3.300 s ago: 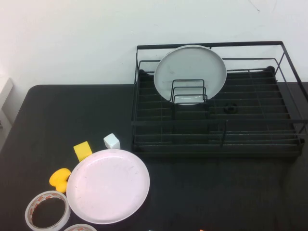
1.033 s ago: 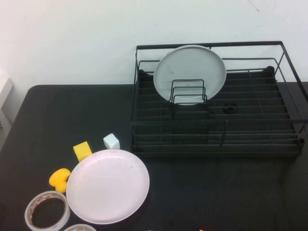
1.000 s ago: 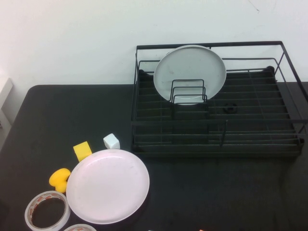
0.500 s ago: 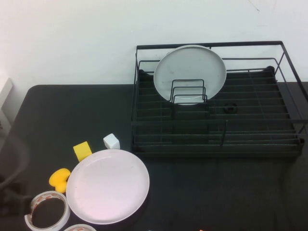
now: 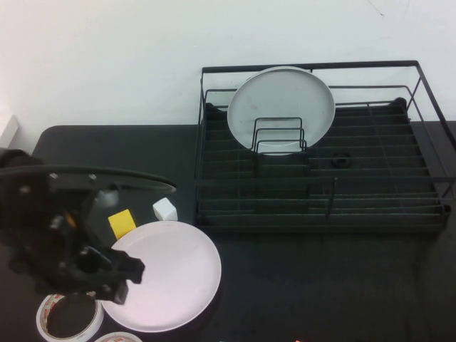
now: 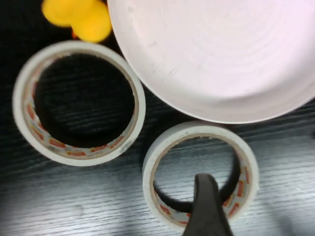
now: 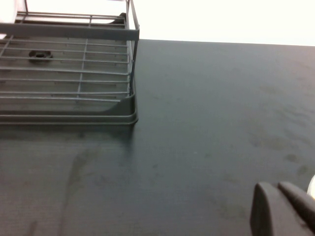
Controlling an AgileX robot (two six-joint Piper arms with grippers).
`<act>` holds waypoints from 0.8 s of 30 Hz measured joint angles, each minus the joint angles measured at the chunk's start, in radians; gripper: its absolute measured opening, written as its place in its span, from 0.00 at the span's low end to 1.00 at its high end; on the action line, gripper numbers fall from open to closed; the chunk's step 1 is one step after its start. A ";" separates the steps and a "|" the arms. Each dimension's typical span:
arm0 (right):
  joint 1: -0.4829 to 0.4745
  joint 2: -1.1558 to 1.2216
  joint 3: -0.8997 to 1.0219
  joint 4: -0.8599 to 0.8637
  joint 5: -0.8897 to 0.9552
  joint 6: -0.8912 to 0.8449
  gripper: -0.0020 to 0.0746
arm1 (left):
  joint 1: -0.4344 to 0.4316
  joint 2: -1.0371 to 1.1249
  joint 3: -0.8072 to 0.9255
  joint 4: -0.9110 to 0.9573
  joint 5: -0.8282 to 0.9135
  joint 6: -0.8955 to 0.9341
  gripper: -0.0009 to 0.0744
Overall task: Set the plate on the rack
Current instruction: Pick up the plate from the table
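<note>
The large pinkish-white plate (image 5: 167,274) lies flat on the black table, front left; its rim also shows in the left wrist view (image 6: 211,54). The black wire rack (image 5: 320,214) stands at the back right, with a smaller grey-white plate (image 5: 281,107) upright in it. My left gripper (image 5: 127,281) hovers open and empty over the plate's left edge. One of its fingers (image 6: 206,206) shows above a tape roll. My right gripper (image 7: 275,189) is shut and empty, high over bare table near the rack's corner (image 7: 130,110); it is out of the high view.
Two tape rolls (image 6: 78,101) (image 6: 199,174) lie right beside the plate's near-left rim. A yellow toy (image 6: 78,17), a yellow block (image 5: 122,222) and a white cube (image 5: 165,209) sit by the plate's left and far sides. A white wall stands behind the table.
My left arm has swung into the high view from the left; its gripper now hangs over the plate's left edge. Plate, rack and small objects have not moved.
</note>
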 joint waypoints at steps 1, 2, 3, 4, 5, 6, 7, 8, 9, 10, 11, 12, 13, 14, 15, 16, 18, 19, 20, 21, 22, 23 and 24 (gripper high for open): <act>0.000 0.000 0.000 0.000 0.000 0.000 0.02 | 0.000 0.031 0.000 -0.002 -0.005 -0.008 0.57; 0.000 0.000 0.000 0.000 0.000 0.000 0.02 | 0.000 0.060 -0.002 -0.002 -0.009 -0.013 0.58; 0.000 0.000 0.000 0.000 0.000 0.000 0.02 | 0.000 0.087 -0.002 -0.006 -0.018 -0.021 0.59; 0.000 0.000 0.000 0.000 0.000 0.000 0.02 | 0.000 0.111 -0.003 -0.008 -0.031 -0.029 0.59; 0.000 0.000 0.000 0.000 0.000 0.000 0.02 | 0.000 0.133 -0.005 -0.013 -0.045 -0.038 0.59; 0.000 0.000 0.000 0.000 0.000 0.000 0.02 | 0.000 0.149 -0.004 -0.014 -0.058 -0.048 0.60; 0.000 0.000 0.000 0.000 0.000 0.000 0.02 | 0.000 0.169 -0.004 -0.017 -0.070 -0.063 0.60; 0.000 0.000 0.000 0.000 0.000 0.000 0.02 | 0.000 0.187 -0.004 -0.018 -0.082 -0.075 0.60; 0.000 0.000 0.000 0.000 0.000 0.000 0.02 | 0.000 0.200 -0.004 -0.019 -0.090 -0.088 0.60; 0.000 0.000 0.000 0.000 0.000 0.000 0.02 | 0.000 0.216 -0.004 -0.019 -0.098 -0.101 0.60; 0.000 0.000 0.000 0.000 0.000 0.000 0.02 | 0.000 0.229 -0.004 -0.019 -0.107 -0.116 0.60; 0.000 0.000 0.000 0.000 0.000 0.000 0.02 | 0.000 0.240 -0.004 -0.019 -0.115 -0.125 0.60; 0.000 0.000 0.000 0.000 0.000 0.000 0.02 | 0.000 0.250 -0.004 -0.019 -0.125 -0.139 0.60; 0.000 0.000 0.000 0.000 0.000 0.000 0.02 | 0.000 0.259 -0.004 -0.019 -0.134 -0.148 0.60; 0.000 0.000 0.000 0.000 0.000 0.000 0.02 | 0.000 0.266 -0.004 -0.019 -0.141 -0.155 0.60; 0.000 0.000 0.000 0.000 0.000 0.000 0.02 | 0.000 0.272 -0.004 -0.019 -0.144 -0.163 0.59; 0.000 0.000 0.000 0.000 0.000 0.000 0.02 | 0.000 0.287 -0.004 -0.011 -0.146 -0.167 0.58; 0.000 0.000 0.000 0.000 0.000 0.000 0.02 | 0.000 0.293 -0.004 -0.004 -0.146 -0.172 0.57; 0.000 0.000 0.000 0.000 0.000 0.000 0.02 | 0.000 0.300 -0.004 0.004 -0.144 -0.177 0.56; 0.000 0.000 0.000 0.000 0.000 0.000 0.02 | 0.000 0.305 -0.004 0.010 -0.142 -0.185 0.55; 0.000 0.000 0.000 0.000 0.000 0.000 0.02 | 0.000 0.309 -0.004 0.018 -0.141 -0.194 0.54; 0.000 0.000 0.000 0.000 0.000 0.000 0.02 | 0.000 0.310 -0.004 0.025 -0.138 -0.200 0.54; 0.000 0.000 0.000 0.000 0.000 0.000 0.02 | 0.000 0.311 -0.004 0.030 -0.138 -0.208 0.53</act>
